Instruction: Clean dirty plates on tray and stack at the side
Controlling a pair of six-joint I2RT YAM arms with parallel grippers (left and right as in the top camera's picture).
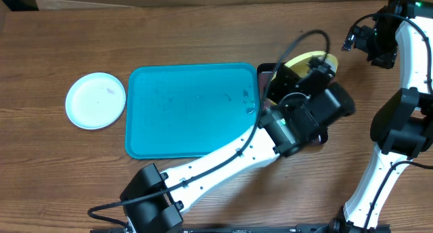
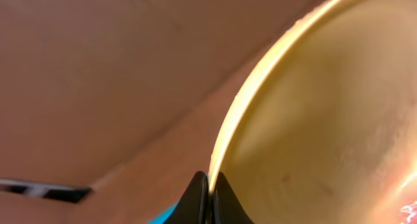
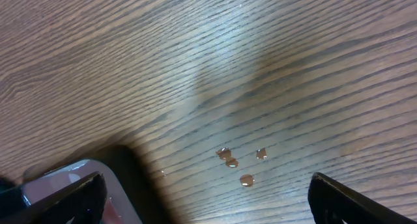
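Note:
My left gripper (image 1: 315,70) is shut on the rim of the yellow-green plate (image 1: 306,59), holding it tilted over the black tray, right of the turquoise tray (image 1: 193,111). In the left wrist view the plate (image 2: 326,120) fills the right side, and its thin edge runs down between the closed fingertips (image 2: 201,196). A white plate (image 1: 96,100) lies flat on the table left of the tray. My right gripper (image 1: 353,39) hangs open at the far right, over bare wood (image 3: 205,201). The light blue plate is out of view.
The black tray (image 1: 265,73) sits against the turquoise tray's right edge, mostly hidden by my left arm. Several brownish droplets (image 3: 238,162) lie on the wood under the right gripper. A glossy pale-edged object (image 3: 71,175) shows at that view's lower left.

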